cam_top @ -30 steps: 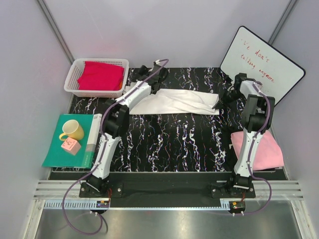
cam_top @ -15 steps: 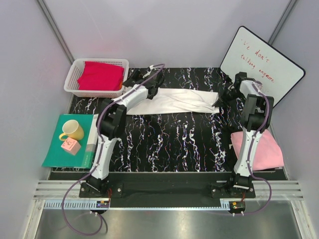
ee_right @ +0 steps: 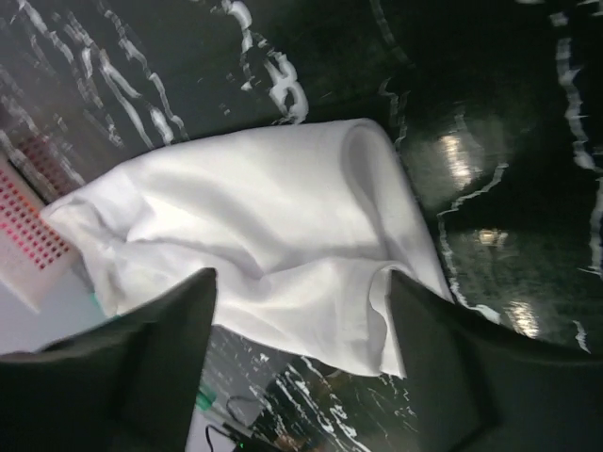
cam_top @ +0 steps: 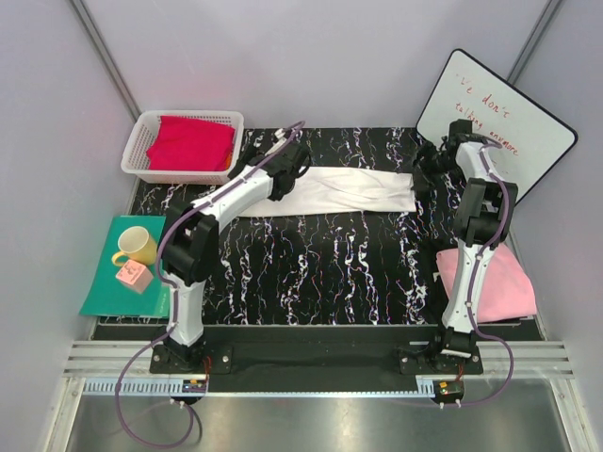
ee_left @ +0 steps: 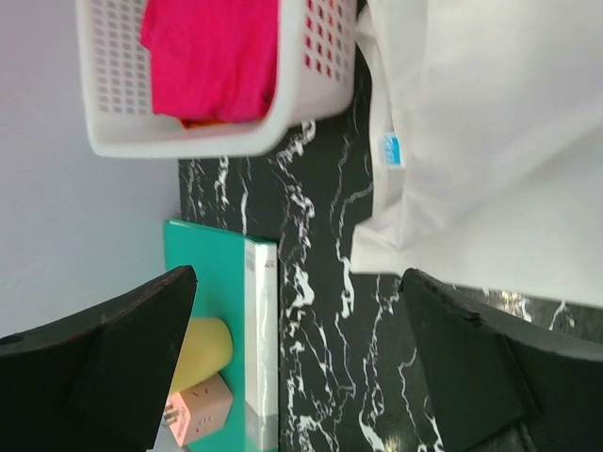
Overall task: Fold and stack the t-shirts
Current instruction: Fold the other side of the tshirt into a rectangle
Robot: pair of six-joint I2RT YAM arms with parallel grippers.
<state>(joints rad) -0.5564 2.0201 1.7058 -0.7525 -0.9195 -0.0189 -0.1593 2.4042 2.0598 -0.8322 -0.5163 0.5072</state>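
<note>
Midway through the folding, by the look of it, the white t-shirt [cam_top: 339,188] lay as a long, narrow band across the far side of the bench [cam_top: 330,273]. The left gripper [cam_top: 296,162] hovered at one end and the right gripper [cam_top: 421,175] at the other. Both sets of jaws were apart and held nothing, seemingly poised to take the ends for the next fold. At least four shirts could be counted: the white one, a pink t-shirt [cam_top: 495,282] lying folded beside the right arm, probably the base of the stack, and a red t-shirt [cam_top: 191,141] waiting in the single basket [cam_top: 141,165] with an orange one under it.
</note>
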